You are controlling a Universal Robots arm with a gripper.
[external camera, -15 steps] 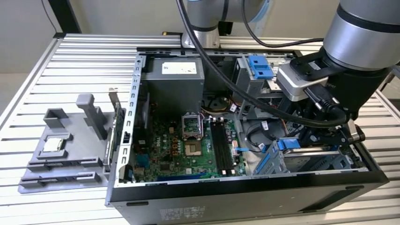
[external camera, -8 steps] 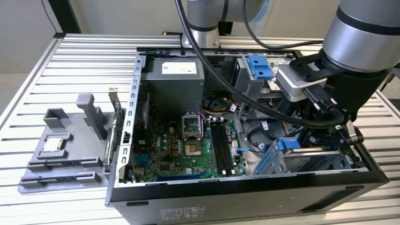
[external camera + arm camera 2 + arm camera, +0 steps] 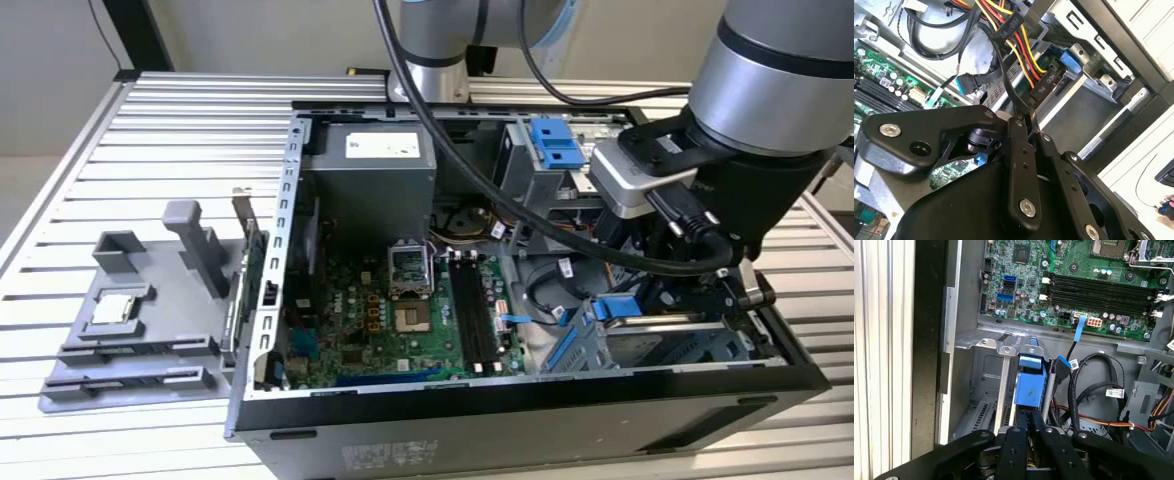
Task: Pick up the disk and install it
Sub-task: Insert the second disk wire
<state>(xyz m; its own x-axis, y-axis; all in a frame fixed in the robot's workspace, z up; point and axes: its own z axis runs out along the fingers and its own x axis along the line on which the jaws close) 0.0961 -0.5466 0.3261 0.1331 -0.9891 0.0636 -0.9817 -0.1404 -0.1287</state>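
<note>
Gripper down in the drive cage

Your gripper [image 3: 1029,427] has its fingers together, just behind the blue rail of the disk [image 3: 1030,387], which stands on edge in the cage [image 3: 985,370] at the case's [image 3: 534,420] four o'clock corner in the exterior view.

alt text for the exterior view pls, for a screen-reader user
A robot arm reaches into the exterior view's right side of an open computer case, its gripper low over a metal drive bay beside a blue plastic piece. The green motherboard lies exposed mid-case; a grey holder tray sits on the slatted table at the view's left.
</note>
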